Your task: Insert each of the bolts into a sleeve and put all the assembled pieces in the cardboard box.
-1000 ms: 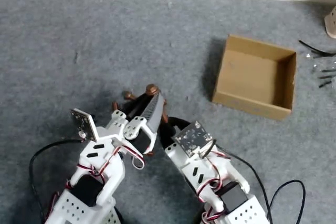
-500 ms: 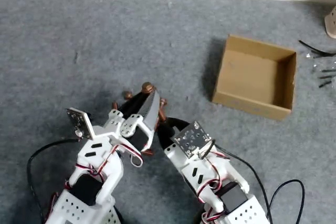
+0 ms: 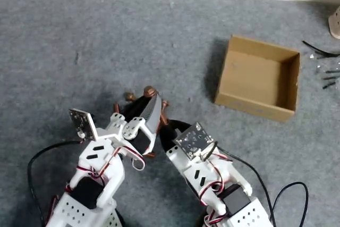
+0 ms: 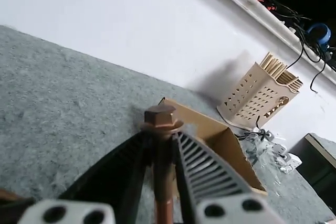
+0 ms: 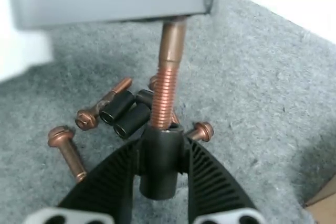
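Note:
My left gripper [image 4: 160, 153] is shut on a copper bolt [image 4: 161, 129], held head-up; in the high view its head [image 3: 150, 91] pokes out past the gripper's tip. My right gripper [image 5: 160, 169] is shut on a black sleeve [image 5: 159, 161]. The bolt's threaded end [image 5: 165, 98] enters the top of that sleeve. On the grey carpet beyond lie loose copper bolts [image 5: 65, 148] and three black sleeves [image 5: 125, 114]. The cardboard box [image 3: 259, 78] sits open at the right in the high view and shows behind the bolt [image 4: 220, 140] in the left wrist view.
A perforated holder with wooden sticks [image 4: 260, 95] stands by the white wall. Small dark parts and cables [image 3: 324, 70] lie right of the box. Black arm cables [image 3: 276, 190] trail on the carpet near the bases.
The left gripper with its bolt shifted slightly toward the arm bases and left, then barely moved. The right arm stayed put.

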